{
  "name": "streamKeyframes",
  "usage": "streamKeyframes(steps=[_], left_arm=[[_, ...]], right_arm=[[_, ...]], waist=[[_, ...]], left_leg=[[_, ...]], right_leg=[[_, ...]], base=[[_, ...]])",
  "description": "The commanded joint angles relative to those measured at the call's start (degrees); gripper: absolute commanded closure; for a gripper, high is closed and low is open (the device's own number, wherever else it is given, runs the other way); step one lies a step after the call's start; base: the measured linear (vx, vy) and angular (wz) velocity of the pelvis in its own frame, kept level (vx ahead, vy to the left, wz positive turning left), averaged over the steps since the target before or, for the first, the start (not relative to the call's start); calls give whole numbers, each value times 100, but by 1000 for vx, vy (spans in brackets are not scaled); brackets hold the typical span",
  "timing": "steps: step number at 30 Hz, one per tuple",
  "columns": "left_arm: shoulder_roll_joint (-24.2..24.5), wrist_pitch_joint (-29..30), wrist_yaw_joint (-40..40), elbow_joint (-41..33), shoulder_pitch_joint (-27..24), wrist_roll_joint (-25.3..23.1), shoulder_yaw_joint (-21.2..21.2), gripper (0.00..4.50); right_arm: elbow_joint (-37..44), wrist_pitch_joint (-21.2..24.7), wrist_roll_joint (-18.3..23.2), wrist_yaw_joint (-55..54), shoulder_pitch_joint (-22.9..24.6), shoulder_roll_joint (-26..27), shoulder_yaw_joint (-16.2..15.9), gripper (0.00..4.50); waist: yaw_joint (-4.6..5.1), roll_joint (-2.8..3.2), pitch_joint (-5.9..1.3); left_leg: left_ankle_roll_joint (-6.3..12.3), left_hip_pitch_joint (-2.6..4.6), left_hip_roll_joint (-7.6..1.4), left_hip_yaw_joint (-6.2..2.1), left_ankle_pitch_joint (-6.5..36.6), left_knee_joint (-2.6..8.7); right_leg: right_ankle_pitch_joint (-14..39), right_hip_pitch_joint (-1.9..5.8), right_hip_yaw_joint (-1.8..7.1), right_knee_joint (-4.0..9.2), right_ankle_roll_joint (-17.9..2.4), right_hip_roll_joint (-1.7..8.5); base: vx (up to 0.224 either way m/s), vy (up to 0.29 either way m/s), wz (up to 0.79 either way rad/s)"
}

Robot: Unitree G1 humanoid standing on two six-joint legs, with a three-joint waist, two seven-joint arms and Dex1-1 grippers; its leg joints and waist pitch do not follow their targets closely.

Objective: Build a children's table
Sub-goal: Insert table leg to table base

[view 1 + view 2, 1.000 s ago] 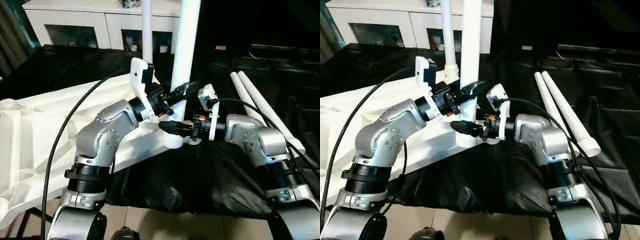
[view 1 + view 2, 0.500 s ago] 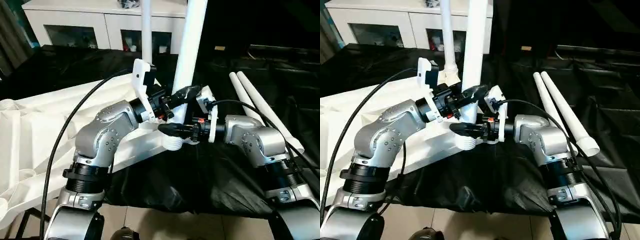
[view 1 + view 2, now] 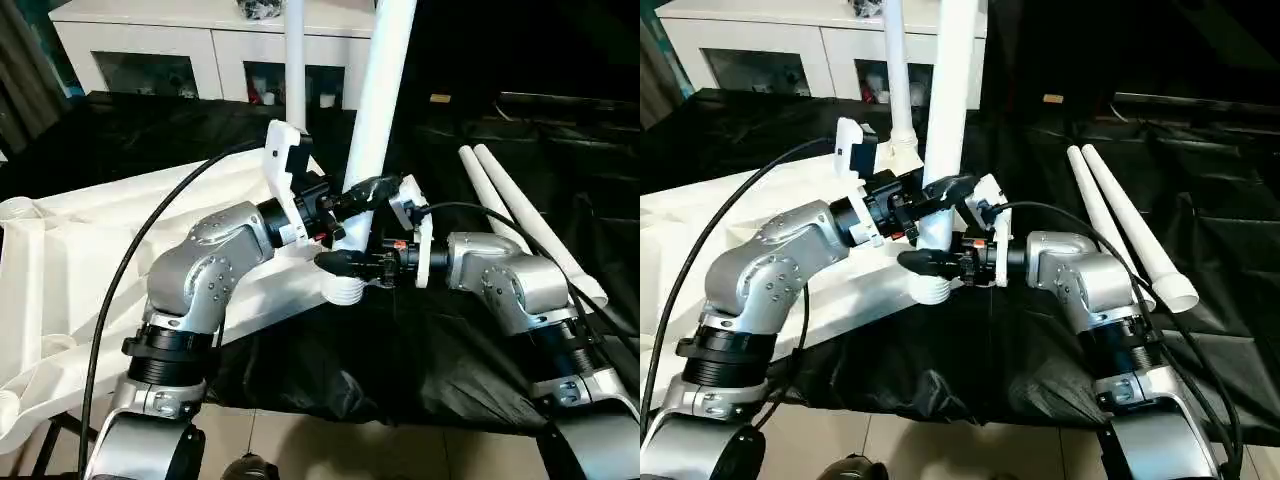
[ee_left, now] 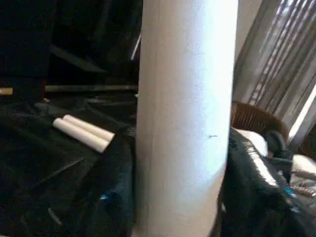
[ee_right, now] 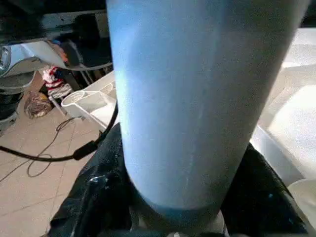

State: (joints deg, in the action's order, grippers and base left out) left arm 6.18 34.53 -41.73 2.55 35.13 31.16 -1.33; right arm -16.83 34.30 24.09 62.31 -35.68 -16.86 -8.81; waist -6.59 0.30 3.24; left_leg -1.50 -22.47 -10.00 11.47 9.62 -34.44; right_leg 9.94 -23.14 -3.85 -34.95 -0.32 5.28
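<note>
Overhanging the near edge of the black-covered worktop (image 3: 470, 350), the children's table (image 3: 90, 260) lies upside down, ribbed underside up, with open floor below its corner. One white leg (image 3: 375, 110) stands tilted at that corner's socket; the left gripper (image 3: 362, 192) and right gripper (image 3: 340, 262) each have their fingers clamped around it, left above right. Two spare legs (image 3: 1125, 220) lie close together to the right. The right wrist view adds cables on the floor.

Both grippers clasp an upright white leg at the tabletop's corner.
The left gripper (image 3: 940, 190) holds the leg (image 3: 948, 100) above the right gripper (image 3: 925, 262); two loose legs (image 3: 1130, 225) lie on black sheeting (image 3: 970, 350) nearby.
</note>
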Motion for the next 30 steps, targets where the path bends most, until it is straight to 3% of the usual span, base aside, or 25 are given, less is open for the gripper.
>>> streamKeyframes(steps=[1,2,5,6,7,8,9,10,12,14,15,16,17,18,19,20,21,22,23,26,29,30], left_arm=[[-134,-252,-93,-161,128,144,25,170],[-218,-433,5,-114,169,126,127,163],[-404,-790,246,-26,327,191,453,160],[-479,-1070,537,-9,377,12,524,160],[-479,-1070,537,-9,377,12,524,160],[-504,-1037,547,11,401,70,562,160],[-534,-932,612,82,450,184,657,160],[-559,-891,703,249,517,251,776,160],[-505,-1018,706,491,544,110,774,160],[-401,-1089,668,702,544,-76,701,160],[-307,-1142,650,841,529,-257,598,160],[-164,-1311,598,1006,487,-561,399,160],[7,-1456,555,1178,435,-905,146,160],[416,-1742,497,1566,321,-1733,-535,160],[526,-1815,487,1667,287,-1958,-732,160],[609,-1817,488,1755,255,-2118,-892,160],[631,-1814,469,1782,243,-2152,-941,160],[774,-1810,286,2052,149,-2383,-1312,160],[774,-1810,286,2052,149,-2383,-1312,160],[743,-1822,-10,2322,62,-2392,-1472,187],[718,-1739,-136,2375,39,-2340,-1488,200],[721,-1676,-171,2381,27,-2326,-1506,214]], right_arm=[[-45,-78,-64,-269,37,-4,240,257],[-28,-117,-52,-315,60,20,280,257],[69,-235,-13,-577,161,108,461,257],[117,-371,-1,-750,236,160,591,258],[117,-371,-1,-750,236,160,591,258],[124,-382,-7,-809,251,167,623,258],[115,-460,-14,-929,291,188,697,259],[73,-641,-40,-1193,362,245,848,259],[46,-828,-95,-1480,441,303,1010,259],[47,-964,-186,-1718,498,317,1109,259],[31,-1052,-291,-1872,523,294,1122,259],[12,-1186,-454,-2038,557,245,1105,259],[-13,-1313,-634,-2231,592,184,1079,259],[-78,-1445,-883,-2570,658,64,1096,259],[-91,-1460,-922,-2658,677,37,1120,259],[-108,-1476,-959,-2738,692,8,1150,259],[-112,-1490,-985,-2764,700,-9,1151,259],[-132,-1562,-1175,-2989,781,-120,1174,259],[-132,-1562,-1175,-2989,781,-120,1174,259],[-152,-1511,-1235,-3201,866,-142,1266,259],[-149,-1481,-1287,-3286,898,-139,1252,259],[-150,-1453,-1303,-3294,908,-142,1231,259]], waist=[[-9,-43,-420],[-18,-15,-420],[-23,-42,-423],[-27,1,-426],[-23,-25,-423],[-28,24,-428],[-9,4,-422],[-5,86,-423],[6,45,-428],[22,96,-430],[30,104,-430],[15,162,-439],[38,152,-434],[41,158,-442],[40,168,-442],[51,160,-447],[55,157,-446],[34,187,-476],[26,208,-471],[27,219,-483],[43,213,-464],[44,239,-458]], left_leg=[[-27,137,-309,-167,1145,408],[-34,138,-314,-174,1162,411],[-43,142,-314,-171,1127,411],[-63,144,-315,-173,1197,411],[-70,143,-306,-180,1274,416],[-77,141,-304,-191,1284,420],[-70,140,-301,-180,1292,416],[-101,136,-293,-183,1304,414],[-101,143,-280,-182,1358,413],[-126,158,-274,-187,1403,423],[-136,152,-271,-192,1410,424],[-151,160,-271,-204,1384,421],[-166,158,-270,-210,1406,432],[-192,167,-263,-204,1406,426],[-192,173,-268,-222,1424,438],[-199,172,-261,-208,1413,433],[-189,162,-253,-192,1402,424],[-149,152,-259,-195,1242,405],[-120,151,-262,-182,1157,394],[-21,126,-264,-179,1039,382],[21,126,-264,-172,1203,389],[14,129,-265,-174,1244,392]], right_leg=[[1236,264,246,399,-1109,354],[1234,267,246,396,-1111,362],[1152,278,244,403,-1138,361],[1149,270,244,407,-1119,353],[1201,284,236,411,-1089,354],[1210,291,232,403,-1086,358],[1201,285,235,411,-1076,351],[1214,278,234,405,-1073,349],[1267,281,227,427,-1053,334],[1296,260,221,449,-963,307],[1284,270,217,437,-958,302],[1295,261,219,446,-897,314],[1311,256,217,471,-804,299],[1285,262,219,445,-788,294],[1378,244,227,460,-616,284],[1350,255,231,442,-635,293],[1365,265,237,442,-699,302],[1227,273,239,418,-816,328],[1086,245,241,412,-890,311],[695,277,233,360,-1138,325],[841,283,226,384,-1225,328],[905,281,227,388,-1223,334]], base=[[0,0,0],[0,0,0],[0,0,0],[0,0,0],[0,0,0],[0,0,0],[0,0,0],[0,0,0],[0,0,0],[0,0,0],[0,0,0],[0,0,0],[0,0,0],[0,0,0],[0,0,0],[0,0,0],[0,0,0],[0,0,0],[0,0,0],[0,0,0],[0,0,0],[0,0,0]])
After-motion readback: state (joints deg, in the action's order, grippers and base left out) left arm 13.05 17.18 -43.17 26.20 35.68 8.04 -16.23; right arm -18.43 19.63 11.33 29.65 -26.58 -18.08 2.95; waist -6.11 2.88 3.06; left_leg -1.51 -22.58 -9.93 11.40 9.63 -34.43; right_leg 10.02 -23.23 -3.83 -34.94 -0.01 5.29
